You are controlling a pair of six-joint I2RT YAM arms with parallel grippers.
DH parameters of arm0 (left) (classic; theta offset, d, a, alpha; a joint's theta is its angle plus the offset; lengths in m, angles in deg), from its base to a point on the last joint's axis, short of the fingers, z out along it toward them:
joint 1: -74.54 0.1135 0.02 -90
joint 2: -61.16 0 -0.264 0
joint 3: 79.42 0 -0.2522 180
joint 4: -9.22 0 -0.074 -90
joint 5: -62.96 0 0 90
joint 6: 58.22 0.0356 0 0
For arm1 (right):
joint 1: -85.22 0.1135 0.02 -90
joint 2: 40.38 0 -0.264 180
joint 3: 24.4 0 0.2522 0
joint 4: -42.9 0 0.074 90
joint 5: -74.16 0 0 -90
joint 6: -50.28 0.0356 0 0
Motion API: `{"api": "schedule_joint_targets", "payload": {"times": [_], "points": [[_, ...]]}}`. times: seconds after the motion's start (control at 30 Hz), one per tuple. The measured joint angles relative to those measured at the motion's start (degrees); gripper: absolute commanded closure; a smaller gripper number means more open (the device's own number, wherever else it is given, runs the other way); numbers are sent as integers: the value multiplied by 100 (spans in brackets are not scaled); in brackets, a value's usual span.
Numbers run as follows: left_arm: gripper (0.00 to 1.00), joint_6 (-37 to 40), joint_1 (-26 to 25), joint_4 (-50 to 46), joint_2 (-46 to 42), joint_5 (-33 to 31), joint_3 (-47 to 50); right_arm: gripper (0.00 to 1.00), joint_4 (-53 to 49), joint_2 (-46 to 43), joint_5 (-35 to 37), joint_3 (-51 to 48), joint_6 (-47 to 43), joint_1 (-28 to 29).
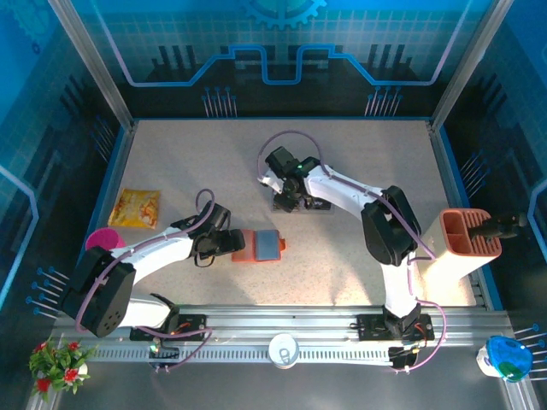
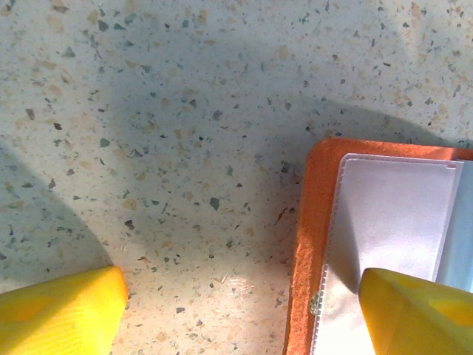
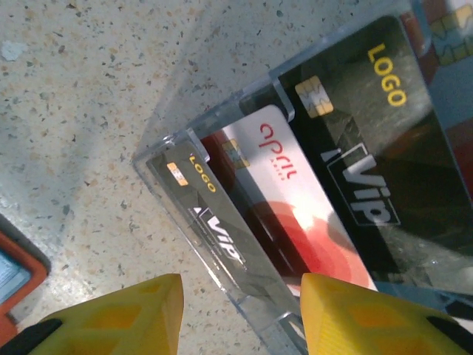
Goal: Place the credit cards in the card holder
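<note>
Pickup: right tool point(image 3: 240, 296), half open, straddles the credit cards point(image 3: 295, 214), gripping nothing. Left tool point(image 2: 244, 296) gapes wide over the left edge of the card holder point(image 2: 303, 244). Next, a clean pinch.

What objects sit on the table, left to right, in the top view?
yellow snack packet → card holder → orange ribbed container
</note>
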Motion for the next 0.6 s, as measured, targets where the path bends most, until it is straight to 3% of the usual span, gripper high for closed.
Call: {"api": "schedule_joint_targets", "payload": {"times": [0.4, 0.6], "points": [[16, 0, 0, -2, 0, 0, 0, 62, -42, 487, 533, 404, -308, 114], [16, 0, 0, -2, 0, 0, 0, 76, -52, 586, 616, 422, -435, 151]]}}
